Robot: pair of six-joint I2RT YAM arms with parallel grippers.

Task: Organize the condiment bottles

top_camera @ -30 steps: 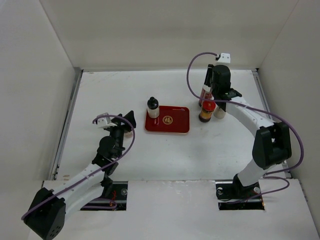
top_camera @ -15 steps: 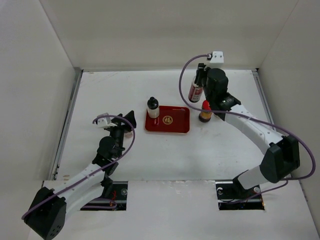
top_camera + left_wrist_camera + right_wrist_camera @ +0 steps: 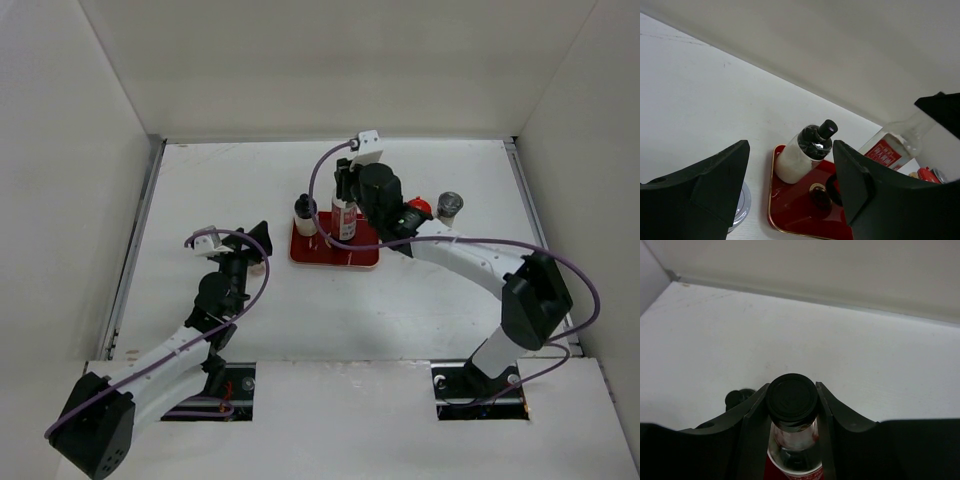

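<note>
Right wrist view: right gripper (image 3: 791, 407) clamps the tall bottle (image 3: 343, 215) under its cap so it hangs upright over the tray (image 3: 362, 258), white bottle (image 3: 306, 216) at its nine o'clock, shaker (image 3: 449, 205) off at three, while left gripper (image 3: 791, 152) gapes empty.

A tall clear bottle (image 3: 343, 215) with a black cap and red label hung upright over the red tray (image 3: 352, 257), clamped at the neck by the right hand (image 3: 792, 395). A small white black-capped bottle (image 3: 305, 217) stood at the tray's far left corner. On the bench (image 3: 420, 290) to the right, a red-capped bottle (image 3: 420, 207) and a grey-lidded shaker (image 3: 449, 204) stood side by side. A pale-lidded jar (image 3: 739, 207) sat left of the tray, mostly hidden.
</note>
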